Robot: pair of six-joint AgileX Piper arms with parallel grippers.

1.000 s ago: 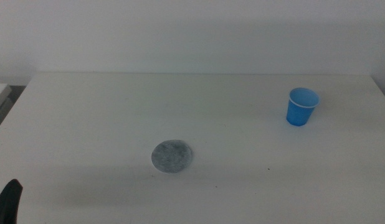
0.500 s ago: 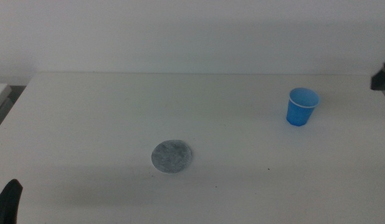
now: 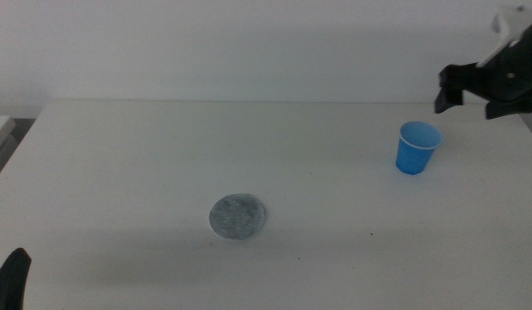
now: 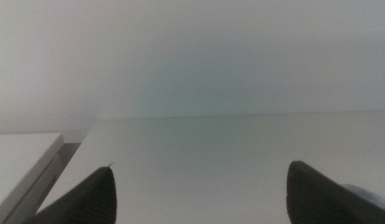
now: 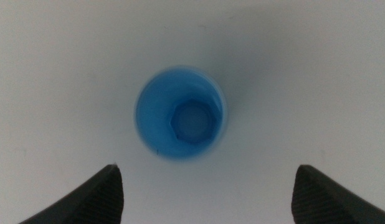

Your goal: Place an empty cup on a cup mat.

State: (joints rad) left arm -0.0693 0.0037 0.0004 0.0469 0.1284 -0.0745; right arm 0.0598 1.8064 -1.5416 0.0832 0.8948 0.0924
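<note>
Blue cup (image 3: 417,147) stood upright on the table (image 3: 120,164), well apart from the cup mat (image 3: 238,215). Right gripper (image 5: 205,193) hovered above, jaws wide, empty; an off-centre descent risked tipping it. Left gripper (image 4: 199,199) waited, open.

The cup (image 3: 417,147) upright on the table (image 3: 120,164) at its far right, my right gripper (image 3: 473,93) above and just behind it, the cup mat (image 3: 238,215) flat nearer centre, well apart, my left gripper (image 3: 11,280) waiting at the near left corner.
</note>
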